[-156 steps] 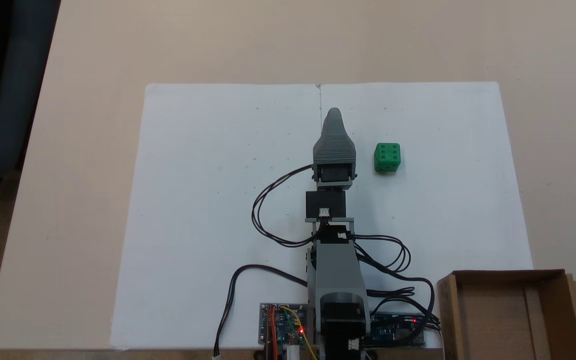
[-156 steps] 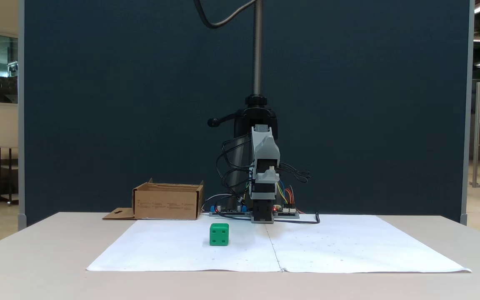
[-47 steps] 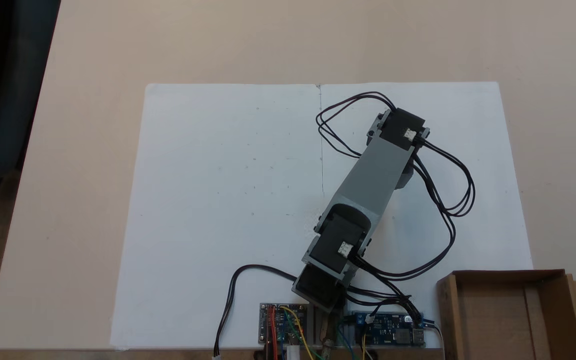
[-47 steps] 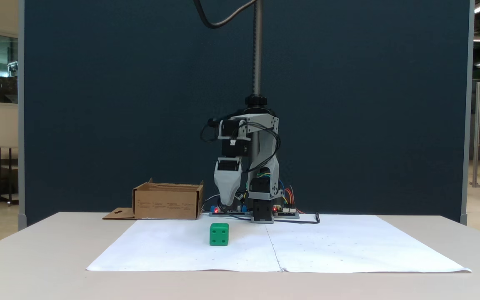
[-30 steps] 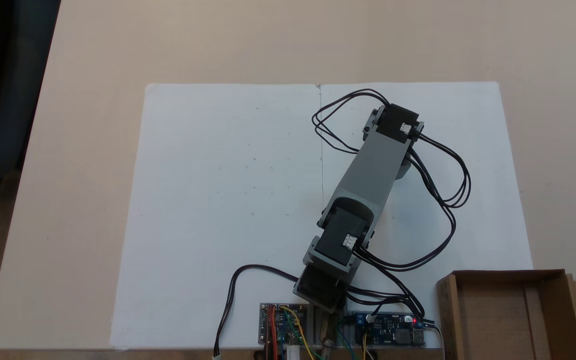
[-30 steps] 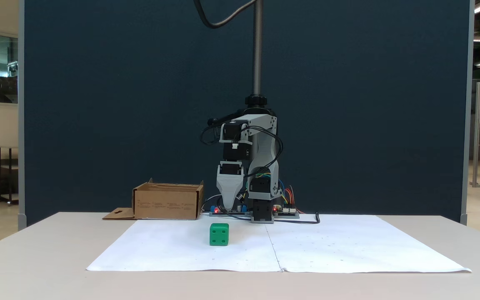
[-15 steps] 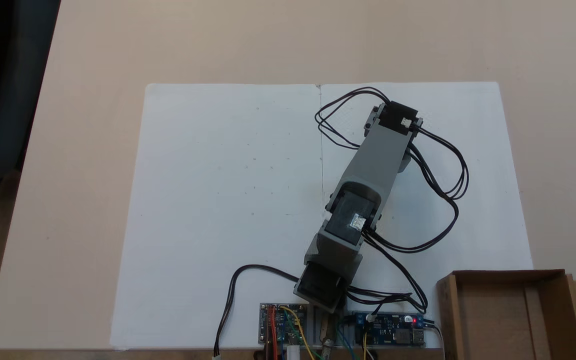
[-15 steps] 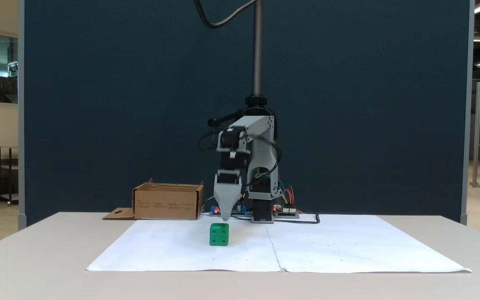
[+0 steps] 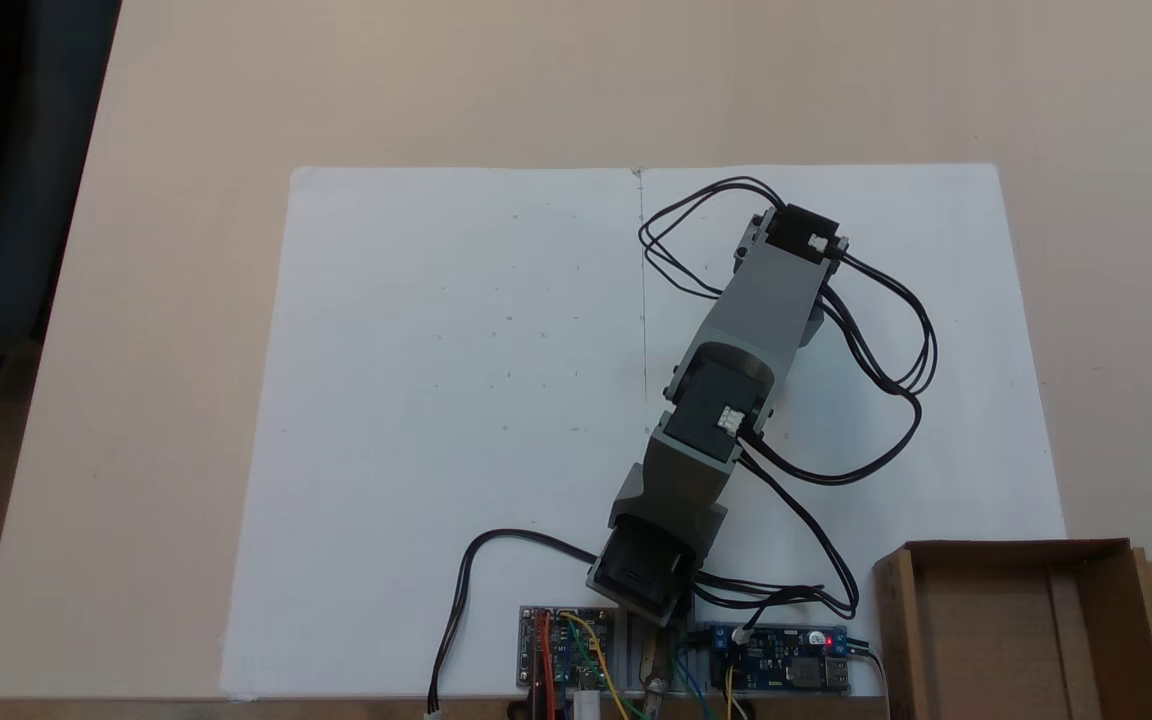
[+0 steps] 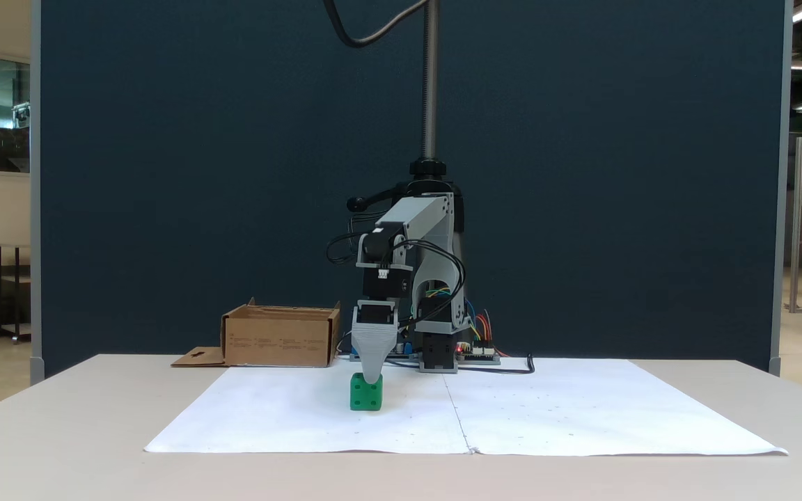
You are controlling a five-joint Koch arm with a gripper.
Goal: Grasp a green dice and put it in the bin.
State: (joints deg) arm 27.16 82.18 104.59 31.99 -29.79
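Note:
The green dice sits on the white paper, left of the sheet's centre fold. My gripper points down at a slant, and its grey tip overlaps the dice's top edge. The jaws stand one behind the other, so only a single tapered tip shows and I cannot tell whether they are apart. Seen from above, the grey arm reaches out to the upper right and hides the dice and the gripper beneath it. The brown cardboard bin stands behind and left of the dice. From above, the bin is at the bottom right, with its keyhole flap at the right edge.
A large white paper sheet covers the middle of the beige table. Circuit boards and black cables lie around the arm's base. A camera pole rises behind the arm, in front of a dark blue panel.
The arm has leaned forward and the gripper has come down from well above the table until its tip meets the top of the dice. The dice and bin have not moved.

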